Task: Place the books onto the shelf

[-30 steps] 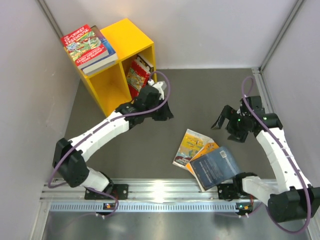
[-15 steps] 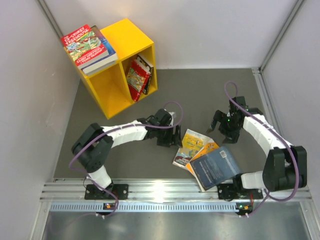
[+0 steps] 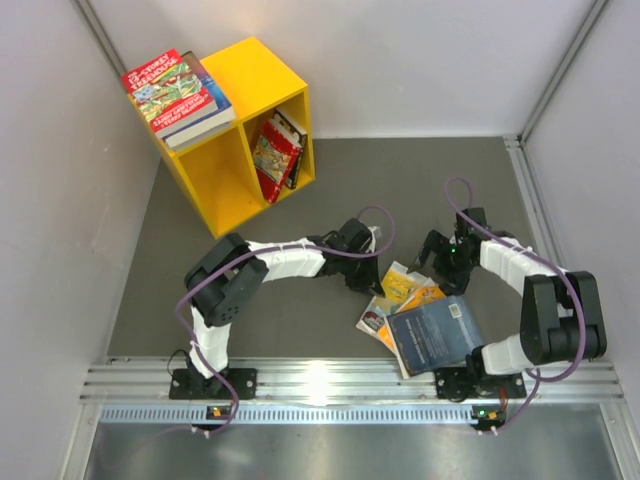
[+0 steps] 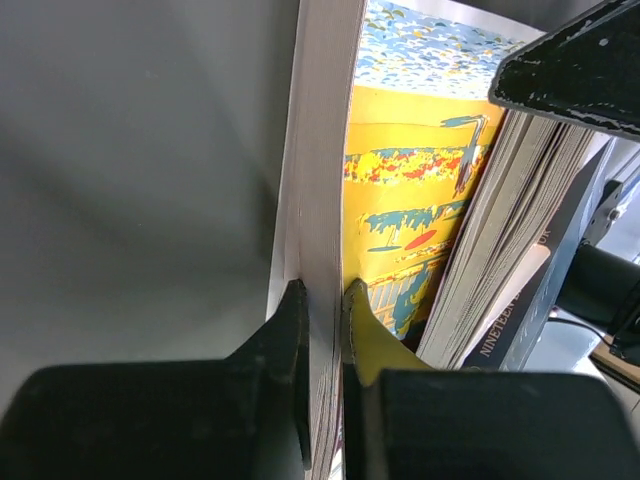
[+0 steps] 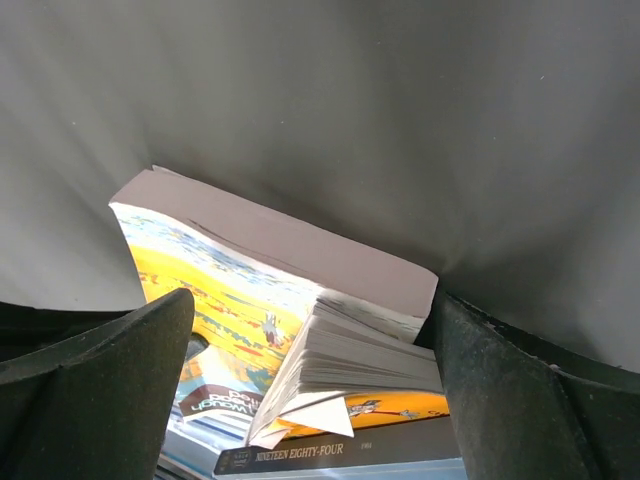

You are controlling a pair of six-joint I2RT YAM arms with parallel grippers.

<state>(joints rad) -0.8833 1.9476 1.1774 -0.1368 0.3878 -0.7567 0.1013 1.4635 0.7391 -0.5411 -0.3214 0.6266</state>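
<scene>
Left gripper point(image 4: 325, 296) clamps yellow book point(image 4: 410, 210) edge; right gripper point(image 5: 310, 360) spread wide, empty; dark book point(image 5: 330, 452) cut off.

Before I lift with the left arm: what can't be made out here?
Top view: left gripper jaws' exact contact with the yellow book is hard to make out.
Left wrist view: whether the pinch takes the whole yellow book or only some pages; the gripper covers that edge.
Right wrist view: whatever lies below the dark blue book is cut off by the lower edge.
Top view: book count inside the shelf is hidden by its roof.
</scene>
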